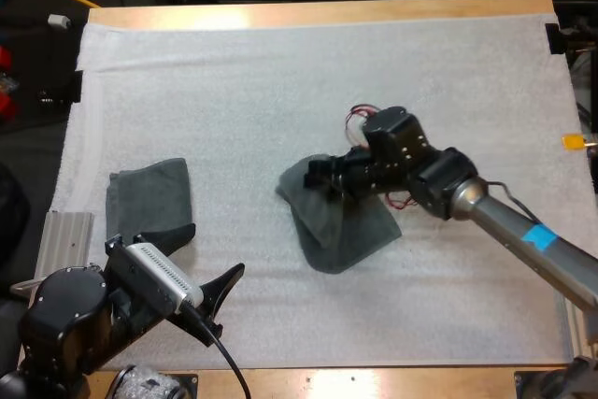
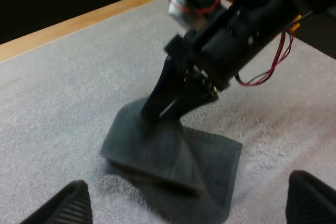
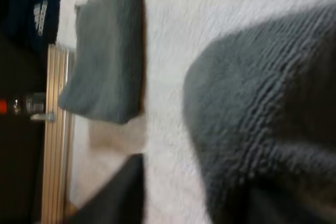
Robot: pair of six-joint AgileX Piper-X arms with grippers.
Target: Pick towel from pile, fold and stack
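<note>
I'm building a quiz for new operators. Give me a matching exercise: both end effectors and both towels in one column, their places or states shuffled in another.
1. left end effector
2. right end effector
3. folded towel
4. half-folded towel

A. middle of the mat
B. open, clear of everything
C. by the mat's left edge
D. holding up part of a towel

Pairs: 1-B, 2-D, 3-C, 4-A.

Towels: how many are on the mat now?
2. A folded towel lies by the mat's left edge, near the left gripper; a second towel lies mid-mat under the right gripper. Either could hide another.
</note>
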